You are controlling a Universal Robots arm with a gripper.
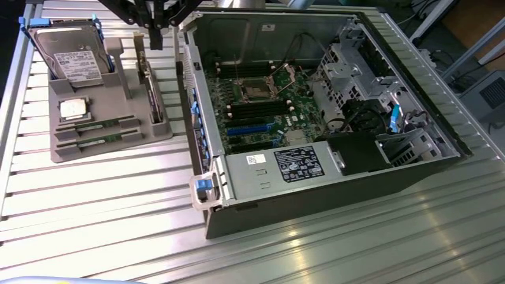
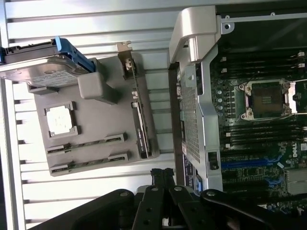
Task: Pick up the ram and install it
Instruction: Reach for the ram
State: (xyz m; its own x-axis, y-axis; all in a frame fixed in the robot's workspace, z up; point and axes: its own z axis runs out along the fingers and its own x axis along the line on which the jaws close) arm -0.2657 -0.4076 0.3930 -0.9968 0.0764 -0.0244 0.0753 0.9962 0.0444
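At the exterior view's left, the long thin green ram stick lies untouched beside its twin in the moulded grey plastic tray on the ribbed metal counter, the black claw hovering closed and empty beyond its far end: nothing picked up yet.

I list, on the slatted metal table: one open computer case, motherboard and labelled power supply inside; just beside it one grey tray, with a hard drive propped up at one end, a square silver chip lying flat, a card on edge nearest the case
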